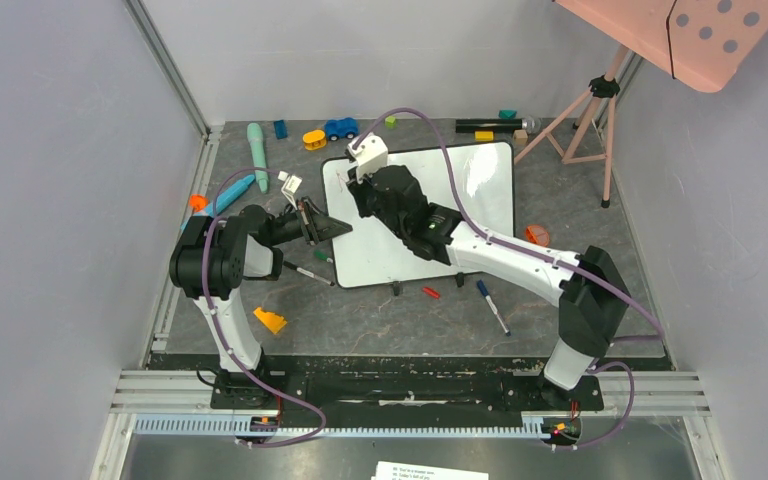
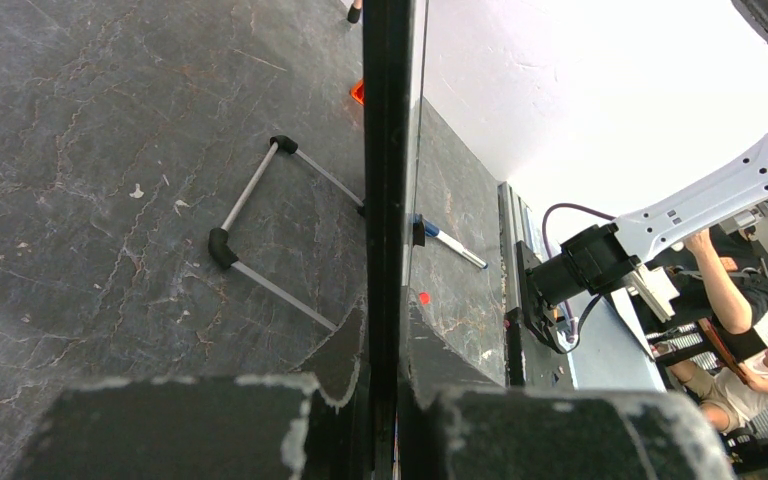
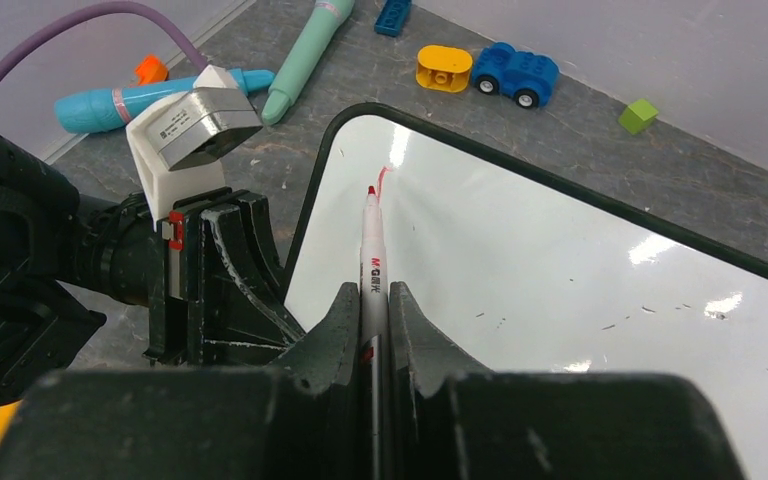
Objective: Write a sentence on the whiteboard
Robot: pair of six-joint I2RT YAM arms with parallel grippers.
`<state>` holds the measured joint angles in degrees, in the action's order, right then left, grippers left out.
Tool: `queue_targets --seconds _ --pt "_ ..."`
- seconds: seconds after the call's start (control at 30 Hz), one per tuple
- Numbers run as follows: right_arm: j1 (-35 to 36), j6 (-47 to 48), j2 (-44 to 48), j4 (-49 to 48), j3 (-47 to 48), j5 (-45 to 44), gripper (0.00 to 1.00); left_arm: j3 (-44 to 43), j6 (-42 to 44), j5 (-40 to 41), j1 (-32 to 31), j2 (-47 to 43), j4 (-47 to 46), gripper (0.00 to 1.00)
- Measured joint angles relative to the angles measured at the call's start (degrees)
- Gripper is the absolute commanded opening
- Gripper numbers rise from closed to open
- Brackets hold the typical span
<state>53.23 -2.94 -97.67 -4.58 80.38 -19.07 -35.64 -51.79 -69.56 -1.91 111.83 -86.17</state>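
Note:
The whiteboard (image 1: 460,200) lies in the middle of the table, and its left edge is raised. My left gripper (image 1: 332,228) is shut on that left rim; in the left wrist view the black rim (image 2: 388,150) runs between the closed fingers (image 2: 397,340). My right gripper (image 1: 358,188) is shut on a red marker (image 3: 371,250) over the board's far left corner (image 3: 560,280). The marker's tip rests at the board. Of the sentence, only a short red stroke (image 3: 384,178) shows beside the tip.
Toys lie along the back: a green wand (image 1: 257,155), a yellow brick (image 1: 314,139), a blue car (image 1: 341,128). A black pen (image 1: 308,272), a red cap (image 1: 430,292) and a blue-capped marker (image 1: 492,305) lie near the board's front edge. A pink tripod (image 1: 600,110) stands at the back right.

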Motion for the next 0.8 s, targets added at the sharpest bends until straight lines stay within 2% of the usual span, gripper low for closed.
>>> queue_targets --seconds 0.8 --pt "-0.7 0.0 -2.6 0.9 0.5 0.3 0.0 0.0 0.0 0.0 0.0 0.0 0.0 0.02"
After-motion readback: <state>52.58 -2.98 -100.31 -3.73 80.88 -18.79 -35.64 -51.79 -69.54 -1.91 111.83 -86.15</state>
